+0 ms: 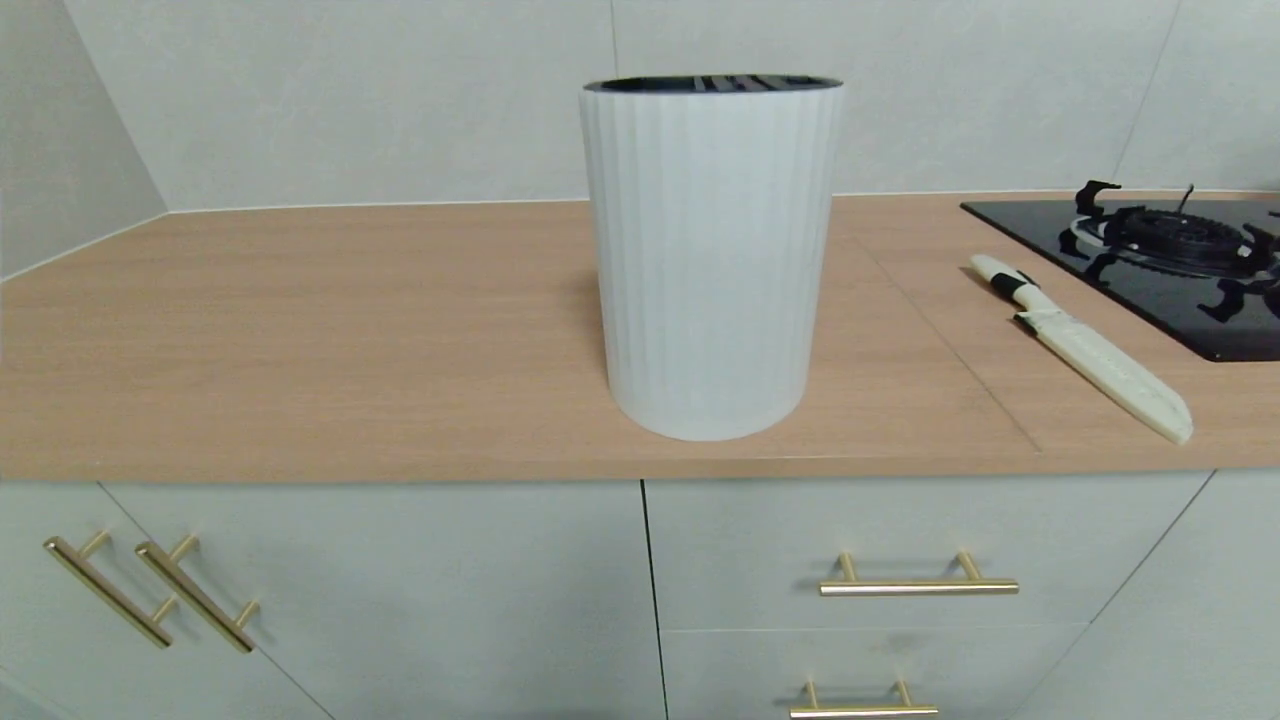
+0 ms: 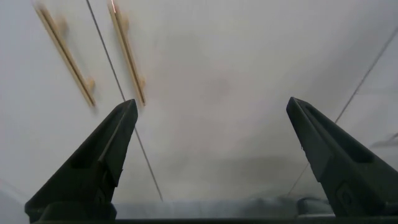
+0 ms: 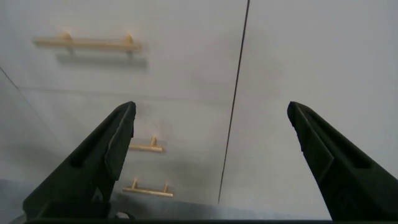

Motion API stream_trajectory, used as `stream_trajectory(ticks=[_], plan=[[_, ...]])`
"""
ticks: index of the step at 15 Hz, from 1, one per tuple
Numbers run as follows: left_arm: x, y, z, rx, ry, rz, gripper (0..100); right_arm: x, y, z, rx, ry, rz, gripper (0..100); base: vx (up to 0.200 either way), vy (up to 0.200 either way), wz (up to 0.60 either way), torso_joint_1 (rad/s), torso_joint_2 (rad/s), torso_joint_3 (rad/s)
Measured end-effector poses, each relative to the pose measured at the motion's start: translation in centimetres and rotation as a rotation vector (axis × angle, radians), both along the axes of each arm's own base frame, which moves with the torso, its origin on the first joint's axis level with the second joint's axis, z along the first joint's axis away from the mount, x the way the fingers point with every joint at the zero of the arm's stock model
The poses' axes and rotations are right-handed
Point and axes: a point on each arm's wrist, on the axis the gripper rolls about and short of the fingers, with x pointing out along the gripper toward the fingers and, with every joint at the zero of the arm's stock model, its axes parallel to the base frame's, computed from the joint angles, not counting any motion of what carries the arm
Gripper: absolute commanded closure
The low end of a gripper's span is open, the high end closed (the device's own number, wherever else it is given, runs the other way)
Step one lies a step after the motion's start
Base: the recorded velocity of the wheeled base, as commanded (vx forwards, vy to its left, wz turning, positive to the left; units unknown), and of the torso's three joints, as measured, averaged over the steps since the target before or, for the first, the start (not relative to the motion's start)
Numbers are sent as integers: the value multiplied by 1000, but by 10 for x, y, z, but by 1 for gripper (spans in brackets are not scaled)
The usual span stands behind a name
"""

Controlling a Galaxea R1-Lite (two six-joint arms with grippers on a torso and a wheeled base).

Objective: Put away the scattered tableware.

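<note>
No readable text, number, label or sign on any surface.
Checked in turn: the tall white ribbed cylindrical knife holder has a plain wall. The cream-bladed knife with the cream-and-black handle shows only faint speckling, and nothing on it is legible. The black glass hob is unmarked. The pale grey cabinet door with brass bar handles, seen between the jaws of the left gripper, is blank. So is the pale grey drawer front, seen between the jaws of the right gripper.
</note>
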Motion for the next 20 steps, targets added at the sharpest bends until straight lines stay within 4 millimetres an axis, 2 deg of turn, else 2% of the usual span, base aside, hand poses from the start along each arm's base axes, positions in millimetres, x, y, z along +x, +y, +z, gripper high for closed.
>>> stream_trajectory(ticks=[10,20], plan=[[0,0,0,0,0,1,0,0,0,0,0,0,0,0,0,0,0,188,-474,-284],[0,0,0,0,1,0,0,0,0,0,1,0,0,0,0,0,0,239,-523,-285]])
